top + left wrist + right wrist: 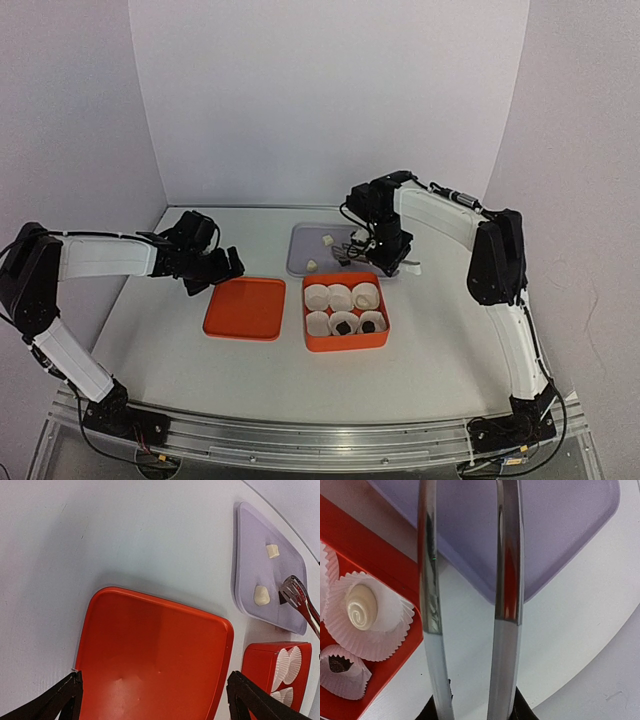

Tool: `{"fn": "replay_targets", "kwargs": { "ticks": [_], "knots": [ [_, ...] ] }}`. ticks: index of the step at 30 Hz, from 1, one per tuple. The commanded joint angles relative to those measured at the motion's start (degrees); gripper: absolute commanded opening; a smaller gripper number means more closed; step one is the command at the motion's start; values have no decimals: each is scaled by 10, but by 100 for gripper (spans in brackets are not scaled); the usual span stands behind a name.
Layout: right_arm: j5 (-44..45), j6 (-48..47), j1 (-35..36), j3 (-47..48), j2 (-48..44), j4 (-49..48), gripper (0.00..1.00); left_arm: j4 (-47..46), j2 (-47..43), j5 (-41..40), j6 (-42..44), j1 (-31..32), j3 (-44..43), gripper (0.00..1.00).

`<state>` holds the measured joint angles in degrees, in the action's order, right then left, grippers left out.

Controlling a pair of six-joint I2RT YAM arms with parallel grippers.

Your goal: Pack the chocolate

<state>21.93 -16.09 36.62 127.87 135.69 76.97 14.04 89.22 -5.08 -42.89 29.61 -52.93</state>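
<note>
The right fingers (388, 252) are clamped on a pair of metal tongs (299, 596), and the two arms of the tongs stand apart. In the left wrist view a dark chocolate (281, 598) lies right at the tongs' tips on the lavender tray (250, 540). Whether the tips pinch it cannot be told. Two white chocolates lie bare on the same tray, one (261, 595) just at 9 o'clock of the tips, the other (272, 550) farther off at 12 o'clock.

Seen from above, the orange box (345, 343) sits on the worktop (440, 340) at 6 o'clock of the tray. It holds six pleated paper cups (318, 296) in two rows. The far cup at the 3 o'clock end carries a white chocolate (360, 607). Two dark chocolates sit in the near row, in the middle cup (344, 326) and the 3 o'clock cup (372, 323).

The left fingers (60, 700) are spread wide over the edge of the orange lid (150, 645). The lid lies flat at 9 o'clock of the box, well apart from all the chocolate.
</note>
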Motion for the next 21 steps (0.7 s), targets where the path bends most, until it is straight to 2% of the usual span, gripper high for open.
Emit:
{"fn": "replay_targets", "kwargs": {
  "ticks": [1, 9, 14, 21],
  "knots": [
    [34, 2, 0, 13, 1, 60, 25, 2, 2, 1, 9, -2, -22, 100],
    [50, 19, 0, 13, -40, 60, 11, -1, -9, 1, 8, -2, -14, 100],
    [55, 40, 1, 12, -80, 55, 8, -8, -24, 4, 8, -2, -6, 100],
    [24, 63, 16, -54, -166, 24, 6, -16, -50, 7, 2, -2, 17, 100]
  ]
}}
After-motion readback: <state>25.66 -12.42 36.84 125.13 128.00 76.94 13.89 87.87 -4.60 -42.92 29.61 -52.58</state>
